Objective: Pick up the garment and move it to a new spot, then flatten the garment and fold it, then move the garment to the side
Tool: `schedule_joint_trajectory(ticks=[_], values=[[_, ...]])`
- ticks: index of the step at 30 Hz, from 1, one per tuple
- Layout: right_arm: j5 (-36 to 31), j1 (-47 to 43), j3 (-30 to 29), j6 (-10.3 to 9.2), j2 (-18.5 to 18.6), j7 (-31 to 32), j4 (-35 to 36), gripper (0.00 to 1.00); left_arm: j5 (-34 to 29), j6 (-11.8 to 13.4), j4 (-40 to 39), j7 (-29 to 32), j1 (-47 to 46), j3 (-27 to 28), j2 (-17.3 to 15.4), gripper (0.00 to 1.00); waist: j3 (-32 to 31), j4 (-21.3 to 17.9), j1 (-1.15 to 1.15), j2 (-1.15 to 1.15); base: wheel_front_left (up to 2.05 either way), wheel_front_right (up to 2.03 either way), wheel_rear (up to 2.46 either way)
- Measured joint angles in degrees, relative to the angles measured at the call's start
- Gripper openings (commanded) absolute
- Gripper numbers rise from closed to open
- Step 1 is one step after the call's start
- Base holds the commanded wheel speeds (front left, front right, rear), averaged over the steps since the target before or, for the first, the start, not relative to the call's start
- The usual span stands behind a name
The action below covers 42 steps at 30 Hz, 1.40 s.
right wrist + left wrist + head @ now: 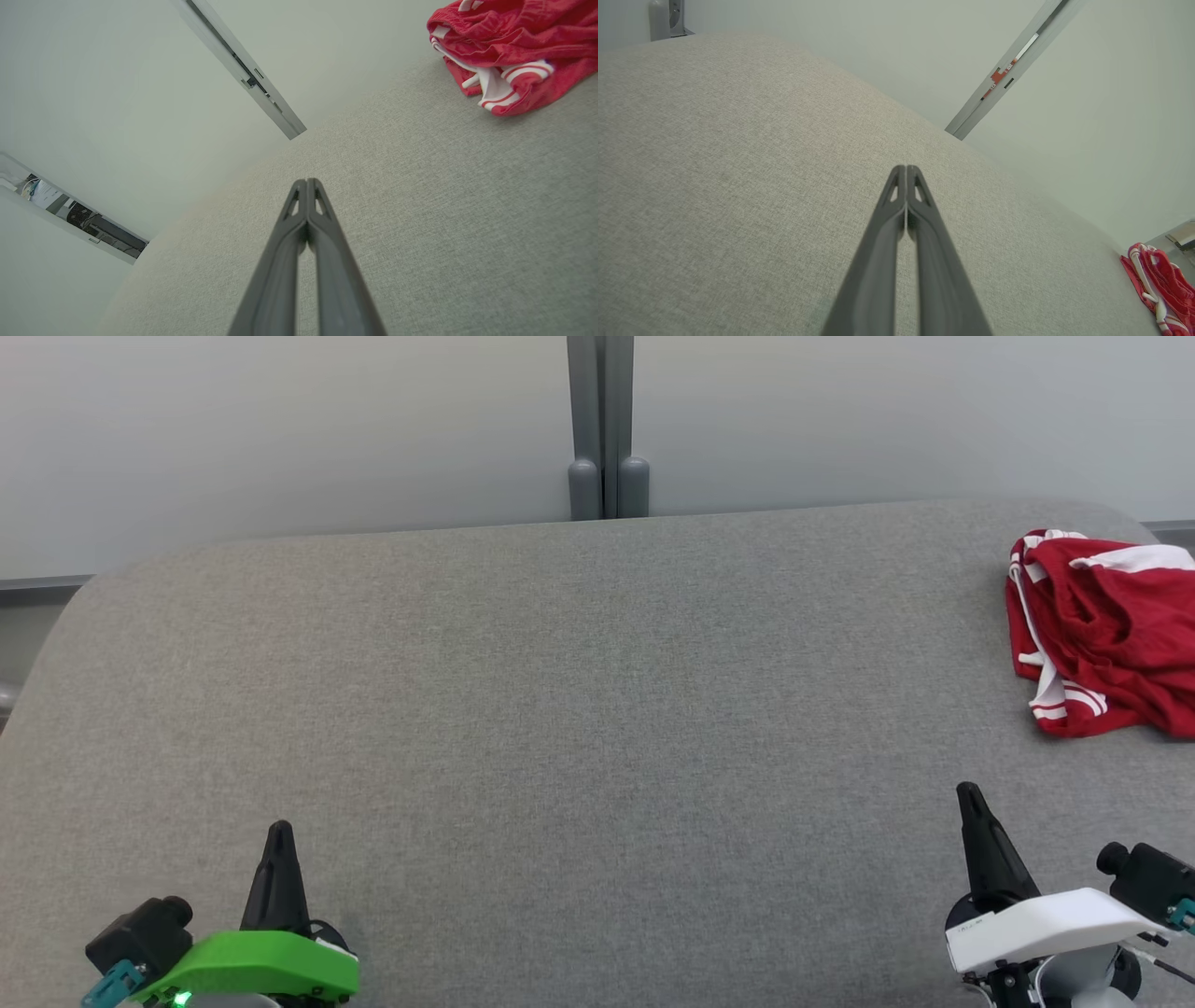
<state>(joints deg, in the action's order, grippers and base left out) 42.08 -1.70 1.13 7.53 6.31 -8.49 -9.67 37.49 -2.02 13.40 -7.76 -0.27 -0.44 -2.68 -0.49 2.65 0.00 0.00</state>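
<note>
Red fabric garment (1111, 635) with white striped trim, lying crumpled in a loose heap on the grey cloth-covered surface (579, 709). It lies ahead of the right fingers (985, 849) and a little to their outer side, apart from them. It is well apart from the left fingers (278, 877), far off to their right. Both pairs of fingers are pressed together tip to tip and pinch nothing; bare surface lies ahead of each pair. The tips do not touch the surface.

The garment is judged light, soft and limp. It should sag and drape from any single hold, and it is not fragile. Its weave looks smooth, so a shallow pinch may slip. Because the layers are bunched, one pinch may gather several at once. Whether it is a shirt or shorts cannot be told from the heap.

The suggested hold is the striped band (507, 91) at the edge of the heap nearest the right fingers, where the doubled trim offers a thicker, firmer bite. The fingers must spread before closing there. A second hold farther along that band, taken by the left fingers, would help with flattening.
</note>
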Motion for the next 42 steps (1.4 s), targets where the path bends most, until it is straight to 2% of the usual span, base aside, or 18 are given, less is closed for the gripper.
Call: schedule_joint_trajectory(ticks=[15,42], values=[[11.2,1.7,-1.3,0.0,-0.3,3.0,-1.0,0.0,12.1,-1.1,0.1,3.2,-1.1,1.5,0.0,0.0,0.1,-0.4,0.0,0.0,0.0,0.0,0.0],[27.4,4.0,-3.3,-0.02,-1.3,7.4,-2.3,0.0,29.3,-2.8,0.3,7.7,-2.9,3.7,0.0,0.0,0.3,-1.1,0.0,0.0,0.0,0.0,0.0]])
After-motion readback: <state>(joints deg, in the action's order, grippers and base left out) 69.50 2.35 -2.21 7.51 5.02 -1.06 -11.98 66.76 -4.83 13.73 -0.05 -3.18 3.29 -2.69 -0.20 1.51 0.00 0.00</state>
